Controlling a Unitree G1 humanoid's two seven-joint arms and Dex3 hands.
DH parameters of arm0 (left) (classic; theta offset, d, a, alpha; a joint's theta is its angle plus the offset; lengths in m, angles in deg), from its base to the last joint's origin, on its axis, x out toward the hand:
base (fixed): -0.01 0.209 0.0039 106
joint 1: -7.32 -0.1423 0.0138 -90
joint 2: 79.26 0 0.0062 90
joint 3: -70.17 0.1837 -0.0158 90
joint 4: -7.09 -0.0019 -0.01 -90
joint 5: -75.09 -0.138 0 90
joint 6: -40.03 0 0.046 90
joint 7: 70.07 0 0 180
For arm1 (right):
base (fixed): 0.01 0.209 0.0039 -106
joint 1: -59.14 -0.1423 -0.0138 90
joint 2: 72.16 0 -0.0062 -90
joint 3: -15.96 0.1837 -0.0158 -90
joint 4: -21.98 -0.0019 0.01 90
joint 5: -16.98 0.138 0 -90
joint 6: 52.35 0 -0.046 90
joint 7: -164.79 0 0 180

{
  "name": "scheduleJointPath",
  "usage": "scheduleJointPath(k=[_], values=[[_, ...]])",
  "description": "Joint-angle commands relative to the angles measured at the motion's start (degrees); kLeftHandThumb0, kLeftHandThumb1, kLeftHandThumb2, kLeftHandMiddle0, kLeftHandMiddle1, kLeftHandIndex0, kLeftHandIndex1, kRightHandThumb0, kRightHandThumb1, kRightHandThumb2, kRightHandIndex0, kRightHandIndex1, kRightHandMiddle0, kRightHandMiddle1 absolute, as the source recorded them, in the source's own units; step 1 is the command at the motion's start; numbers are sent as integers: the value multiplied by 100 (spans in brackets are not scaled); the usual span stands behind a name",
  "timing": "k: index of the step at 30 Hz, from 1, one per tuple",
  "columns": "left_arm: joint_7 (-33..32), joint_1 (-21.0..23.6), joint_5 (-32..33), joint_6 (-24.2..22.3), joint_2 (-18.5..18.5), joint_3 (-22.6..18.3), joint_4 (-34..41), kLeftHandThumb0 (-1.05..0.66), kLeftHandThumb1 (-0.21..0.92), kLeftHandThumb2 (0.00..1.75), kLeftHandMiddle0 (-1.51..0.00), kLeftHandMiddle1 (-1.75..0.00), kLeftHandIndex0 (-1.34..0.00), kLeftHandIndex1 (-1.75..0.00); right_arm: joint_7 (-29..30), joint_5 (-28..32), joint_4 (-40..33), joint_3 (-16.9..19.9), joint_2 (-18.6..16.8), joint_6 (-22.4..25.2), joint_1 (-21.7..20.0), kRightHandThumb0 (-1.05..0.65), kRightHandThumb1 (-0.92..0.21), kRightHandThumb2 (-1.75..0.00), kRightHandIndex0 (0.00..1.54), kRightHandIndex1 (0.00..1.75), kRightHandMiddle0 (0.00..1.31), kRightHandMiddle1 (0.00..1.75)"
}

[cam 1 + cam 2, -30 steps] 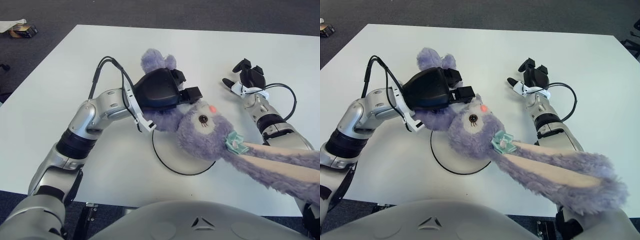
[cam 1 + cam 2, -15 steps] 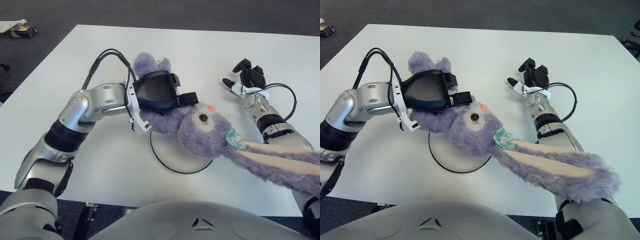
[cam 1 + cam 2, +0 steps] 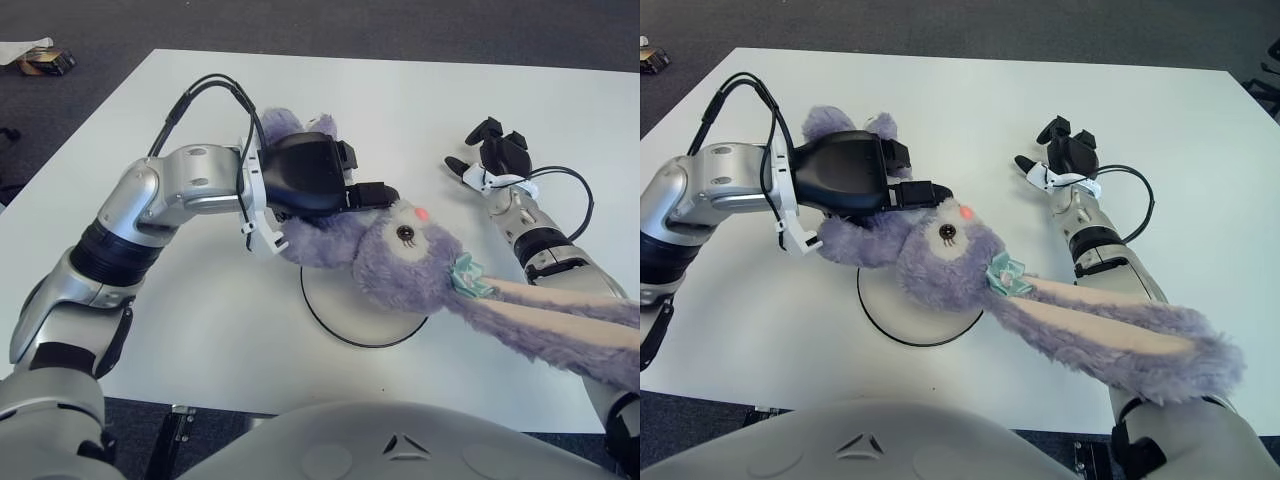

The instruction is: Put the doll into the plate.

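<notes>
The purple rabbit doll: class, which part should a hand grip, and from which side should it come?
Grip the doll around its plump body, coming from above on the robot's left, much as the left hand held it just now. The body is the compact bulk; the long ear trails floppily to the right and would swing. The right hand shows idle beside the doll's right.

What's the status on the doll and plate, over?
Left hand opening on doll, head over plate. Long ear trailing across right forearm. Right hand idle, right of the doll. Doll partly covering plate.
</notes>
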Motion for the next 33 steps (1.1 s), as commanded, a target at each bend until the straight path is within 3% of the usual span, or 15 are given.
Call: scheduleJointPath(k=[1, 3, 7, 9, 11, 13, 16, 21, 28, 33], values=[[293, 252, 573, 77, 74, 141, -199, -105, 92, 84, -18, -160, 0, -21, -340, -49, 160, -68, -85, 164, 279, -61, -86, -73, 25, 157, 0, 158], [445, 319, 890, 79, 67, 203, -314, -105, 92, 82, -8, -134, 0, -15, -344, -47, 160, -71, -83, 163, 279, -62, -86, -73, 25, 158, 0, 158], [776, 435, 1458, 67, 72, 326, -495, -105, 92, 78, -2, -103, 0, -5, -344, -54, 160, -80, -79, 166, 280, -62, -86, -73, 25, 158, 0, 158], [1005, 507, 1830, 61, 79, 410, -602, -105, 92, 74, -1, -68, 0, -2, -343, -59, 161, -86, -77, 171, 277, -62, -86, -73, 25, 158, 0, 158], [1243, 594, 2247, 81, 87, 472, -737, -105, 92, 73, 0, -48, 0, -1, -352, -62, 162, -93, -74, 175, 272, -62, -86, -73, 25, 158, 0, 157], [1423, 662, 2585, 178, 74, 506, -888, -105, 92, 74, 0, -29, 0, 0, -366, -64, 160, -100, -72, 181, 268, -62, -87, -73, 25, 159, 0, 158], [1621, 729, 2910, 322, 22, 507, -1091, -105, 92, 75, 0, -14, 0, 0, -380, -65, 156, -108, -69, 186, 265, -61, -87, -73, 25, 160, 0, 159], [1928, 837, 3513, 494, -151, 523, -1504, -105, 92, 71, 0, -2, 0, 0, -406, -62, 150, -125, -61, 190, 261, -61, -87, -73, 25, 161, 0, 159], [2435, 1018, 4176, 703, -317, 449, -2066, -105, 92, 60, 0, 0, 0, 0, -464, -21, 197, -100, -43, 161, 276, -61, -86, -73, 24, 157, 0, 157], [2893, 1121, 4711, 606, -367, 358, -2294, -105, 92, 52, 0, 0, 0, 0, -491, 13, 220, -67, -56, 163, 274, -60, -85, -73, 23, 153, 0, 154]])
